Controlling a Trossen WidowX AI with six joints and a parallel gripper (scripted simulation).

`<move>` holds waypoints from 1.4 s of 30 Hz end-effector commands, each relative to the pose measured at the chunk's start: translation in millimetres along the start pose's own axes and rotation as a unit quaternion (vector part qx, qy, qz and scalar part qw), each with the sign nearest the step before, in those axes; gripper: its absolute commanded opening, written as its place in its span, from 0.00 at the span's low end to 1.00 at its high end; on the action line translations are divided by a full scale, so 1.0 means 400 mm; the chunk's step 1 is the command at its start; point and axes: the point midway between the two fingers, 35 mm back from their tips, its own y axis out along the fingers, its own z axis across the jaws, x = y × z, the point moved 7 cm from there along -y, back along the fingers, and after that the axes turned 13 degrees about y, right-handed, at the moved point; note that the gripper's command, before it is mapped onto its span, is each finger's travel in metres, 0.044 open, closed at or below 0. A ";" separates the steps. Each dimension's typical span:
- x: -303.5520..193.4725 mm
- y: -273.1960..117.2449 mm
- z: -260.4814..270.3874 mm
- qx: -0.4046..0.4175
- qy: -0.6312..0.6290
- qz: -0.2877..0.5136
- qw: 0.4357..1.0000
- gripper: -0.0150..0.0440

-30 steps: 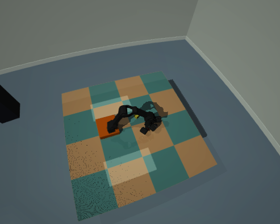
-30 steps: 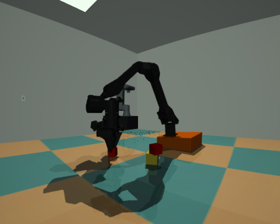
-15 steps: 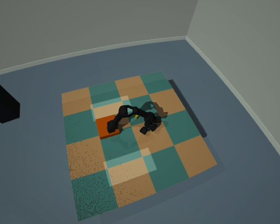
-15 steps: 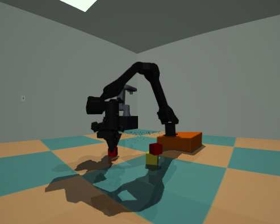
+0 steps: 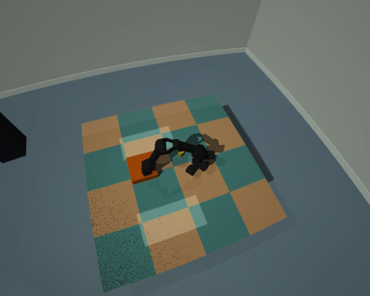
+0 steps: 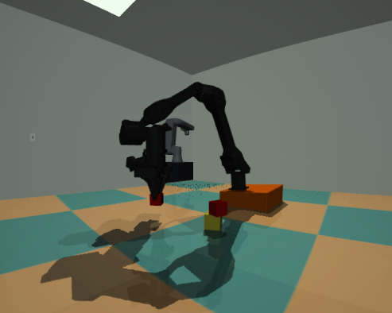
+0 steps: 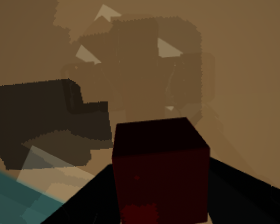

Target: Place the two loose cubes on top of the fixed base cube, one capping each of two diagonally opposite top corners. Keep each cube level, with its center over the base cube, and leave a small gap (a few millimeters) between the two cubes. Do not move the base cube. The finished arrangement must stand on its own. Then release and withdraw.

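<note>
My gripper (image 6: pixel 156 195) (image 7: pixel 158 169) is shut on a red cube (image 6: pixel 157 202) (image 7: pixel 161 187), one black finger on each side of it in the wrist view. The cube hangs a little above the floor in the exterior view, roughly level. The yellow base cube (image 6: pixel 212 223) (image 5: pixel 180 154) stands to the right of the gripper in the exterior view. The other red cube (image 6: pixel 218 208) sits on top of it, offset to the right and overhanging. In the top view the arm hides the held cube.
The orange block (image 5: pixel 139 174) (image 6: pixel 246 199) carries the arm's base, behind and right of the yellow cube in the exterior view. A dark bar (image 5: pixel 248 143) lies along the checkered floor's far right edge. A black pedestal (image 5: pixel 7 139) with a grey arm (image 6: pixel 172 137) stands farther off.
</note>
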 end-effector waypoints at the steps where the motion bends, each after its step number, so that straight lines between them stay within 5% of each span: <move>1: 0.002 -0.045 0.002 0.006 0.001 -0.002 1.000 0.43; 21: -0.007 -0.169 -0.010 0.006 -0.002 -0.002 1.000 0.43; 42: -0.165 -0.165 0.029 0.007 -0.413 -0.001 0.911 0.43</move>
